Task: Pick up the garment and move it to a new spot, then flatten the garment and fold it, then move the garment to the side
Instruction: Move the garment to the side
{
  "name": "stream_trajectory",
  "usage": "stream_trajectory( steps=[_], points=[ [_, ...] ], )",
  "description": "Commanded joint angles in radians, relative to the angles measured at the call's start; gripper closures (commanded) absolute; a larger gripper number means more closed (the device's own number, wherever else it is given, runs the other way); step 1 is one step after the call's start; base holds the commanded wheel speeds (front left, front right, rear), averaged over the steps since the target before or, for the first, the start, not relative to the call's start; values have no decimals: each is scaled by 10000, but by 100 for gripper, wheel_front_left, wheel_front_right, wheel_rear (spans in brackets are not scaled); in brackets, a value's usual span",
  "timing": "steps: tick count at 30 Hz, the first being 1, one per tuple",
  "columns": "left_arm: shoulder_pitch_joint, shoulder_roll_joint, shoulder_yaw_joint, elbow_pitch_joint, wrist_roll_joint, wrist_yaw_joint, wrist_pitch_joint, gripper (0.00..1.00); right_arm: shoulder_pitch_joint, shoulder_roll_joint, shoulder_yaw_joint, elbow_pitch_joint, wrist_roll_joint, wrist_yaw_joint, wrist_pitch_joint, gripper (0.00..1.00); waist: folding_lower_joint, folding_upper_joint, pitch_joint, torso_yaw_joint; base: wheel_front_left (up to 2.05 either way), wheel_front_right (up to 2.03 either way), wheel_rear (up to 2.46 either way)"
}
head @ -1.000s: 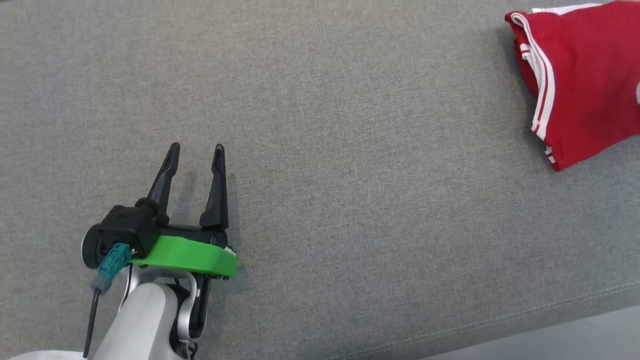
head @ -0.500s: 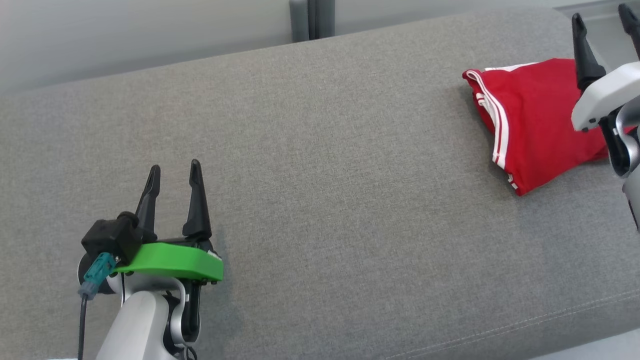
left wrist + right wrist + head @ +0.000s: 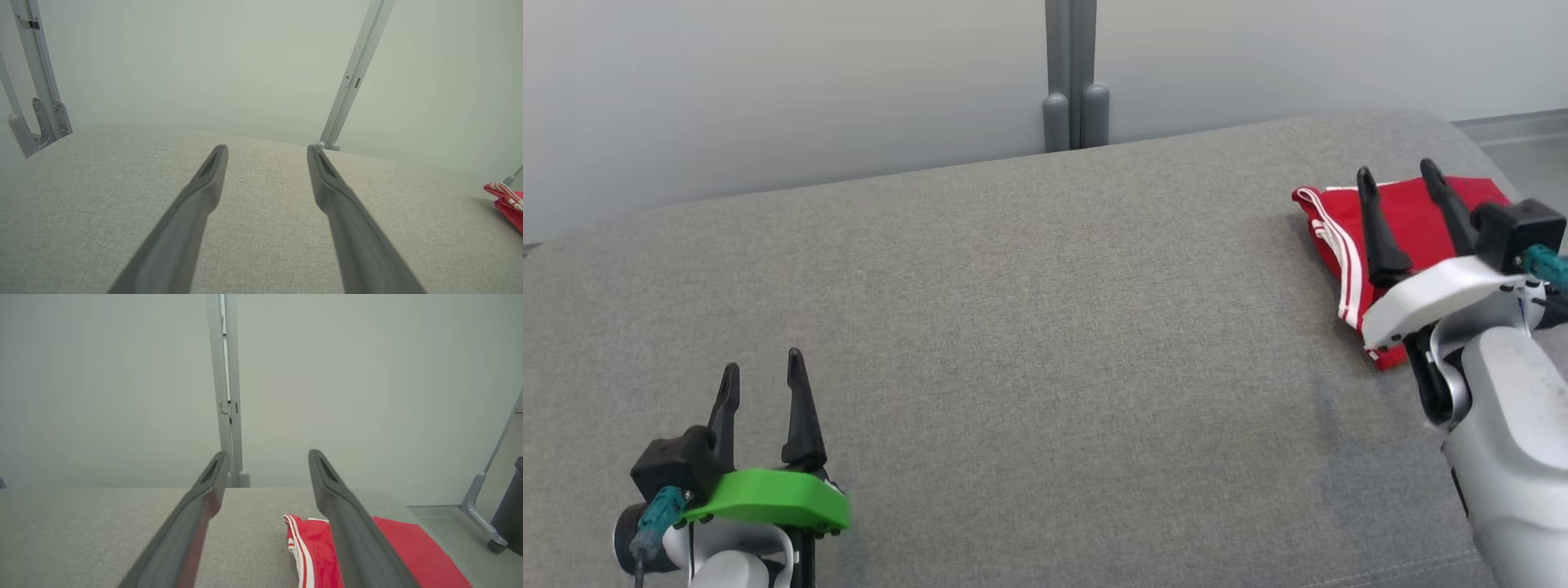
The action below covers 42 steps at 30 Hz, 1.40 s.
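Note:
The garment [image 3: 1409, 214] is red with white stripes, folded into a compact bundle at the far right of the grey cushioned surface [image 3: 1045, 327]. Its striped edge shows in the right wrist view [image 3: 310, 551] and a corner at the right edge of the left wrist view [image 3: 508, 204]. My right gripper [image 3: 1396, 175] hovers over the garment's near side, open, with nothing between its fingers [image 3: 347, 522]. My left gripper [image 3: 764, 371] is open and empty at the lower left, far from the garment.
A pale wall with a grey upright post [image 3: 1072, 73] stands behind the surface. The surface's right end curves off near the garment, with floor [image 3: 1523, 143] beyond. A dark cylinder and a metal leg [image 3: 488, 522] stand at the right in the right wrist view.
The head camera has tilted up, bringing the wall and post into view. My right gripper has come into the picture over the garment. Both grippers stay open.

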Motion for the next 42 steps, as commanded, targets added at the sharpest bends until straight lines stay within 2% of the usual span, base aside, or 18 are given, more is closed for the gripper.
stream_trajectory(
  steps=[1,8,12,15,18,25,42],
  points=[
    [243,-20,83,-83,123,27,-33,0,484,164,-210,-355,-162,-7,59,0,1,0,-231,282,0,0,0],
    [792,-187,123,-278,317,-32,-33,0,2587,1331,-1388,-2420,-1075,-5,335,0,1,0,-332,624,0,0,0],
    [1094,-357,64,-378,412,-110,-33,0,3963,2046,-1668,-3785,-1451,-4,658,0,1,0,-353,815,0,0,0],
    [1186,-414,-14,-297,478,-156,-34,0,4668,2260,-1575,-4403,-1491,-4,792,0,1,0,-329,891,0,0,0],
    [1188,-445,-106,-195,569,-172,-34,0,5231,2314,-1430,-4849,-1496,-4,852,0,1,0,-304,935,0,0,0],
    [1074,-507,-123,-60,704,-267,-33,0,5965,2327,-892,-5250,-715,-4,654,0,1,0,-252,927,0,0,0],
    [1021,-539,203,-28,1176,-675,-35,0,5868,2329,-809,-5025,-876,-4,594,0,1,0,-229,864,0,0,0]
  ],
)
